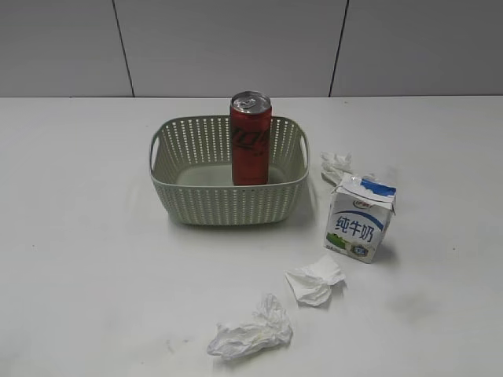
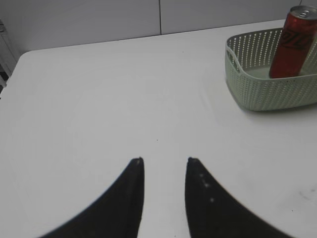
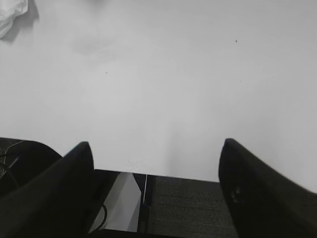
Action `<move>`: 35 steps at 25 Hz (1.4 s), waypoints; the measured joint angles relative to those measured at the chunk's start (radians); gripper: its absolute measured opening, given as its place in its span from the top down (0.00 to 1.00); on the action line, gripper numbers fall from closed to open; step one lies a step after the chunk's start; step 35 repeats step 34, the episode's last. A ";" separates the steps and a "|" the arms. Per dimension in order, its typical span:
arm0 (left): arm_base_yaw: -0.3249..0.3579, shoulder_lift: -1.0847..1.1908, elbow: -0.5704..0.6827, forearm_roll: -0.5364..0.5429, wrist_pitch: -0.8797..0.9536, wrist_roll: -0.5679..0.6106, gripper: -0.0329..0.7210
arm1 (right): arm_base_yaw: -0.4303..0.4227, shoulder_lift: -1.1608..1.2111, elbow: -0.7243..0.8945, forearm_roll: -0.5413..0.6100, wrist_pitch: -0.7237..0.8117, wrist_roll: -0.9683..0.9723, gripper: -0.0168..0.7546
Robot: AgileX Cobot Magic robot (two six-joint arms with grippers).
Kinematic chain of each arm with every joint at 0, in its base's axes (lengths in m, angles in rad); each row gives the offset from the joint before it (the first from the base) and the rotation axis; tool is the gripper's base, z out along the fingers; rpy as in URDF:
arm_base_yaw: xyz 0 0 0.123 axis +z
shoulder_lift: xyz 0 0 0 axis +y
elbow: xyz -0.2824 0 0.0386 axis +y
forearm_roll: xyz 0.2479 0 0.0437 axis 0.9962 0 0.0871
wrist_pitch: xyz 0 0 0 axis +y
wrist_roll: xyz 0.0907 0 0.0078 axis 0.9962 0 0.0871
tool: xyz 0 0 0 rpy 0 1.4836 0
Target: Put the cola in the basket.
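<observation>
The cola [image 1: 251, 140], a tall slim red can with a silver top, stands upright inside the pale green basket [image 1: 189, 200] at the middle of the table. Both also show at the top right of the left wrist view, the cola [image 2: 294, 43] inside the basket [image 2: 247, 89]. My left gripper [image 2: 165, 159] is open and empty over bare table, well to the left of the basket. My right gripper [image 3: 156, 144] is open wide and empty at the table's front edge. Neither gripper shows in the exterior view.
A white-and-blue milk carton [image 1: 361, 217] stands right of the basket. Crumpled white tissues lie behind the carton [image 1: 336, 165], in front of it [image 1: 315, 280] and near the front [image 1: 250, 331]. One tissue shows in the right wrist view [image 3: 12, 14]. A grey wall stands behind the table.
</observation>
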 joint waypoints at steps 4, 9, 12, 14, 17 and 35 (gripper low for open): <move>0.000 0.000 0.000 0.000 0.000 0.000 0.65 | 0.000 -0.113 0.020 0.006 0.020 0.000 0.21; 0.000 0.000 0.000 0.000 0.000 0.000 0.65 | 0.000 -0.264 0.032 0.008 0.036 -0.001 0.21; 0.000 0.000 0.000 0.000 0.000 0.000 0.65 | 0.000 -0.347 0.032 0.009 0.038 -0.001 0.21; 0.000 0.000 0.000 0.000 0.000 0.000 0.65 | 0.000 -0.400 0.032 0.009 0.038 -0.001 0.21; 0.000 0.000 0.000 0.000 0.000 0.000 0.65 | 0.000 -0.467 0.032 0.009 0.039 -0.002 0.21; 0.000 0.000 0.000 0.000 0.000 0.000 0.65 | 0.000 -0.708 0.038 0.010 0.042 -0.002 0.21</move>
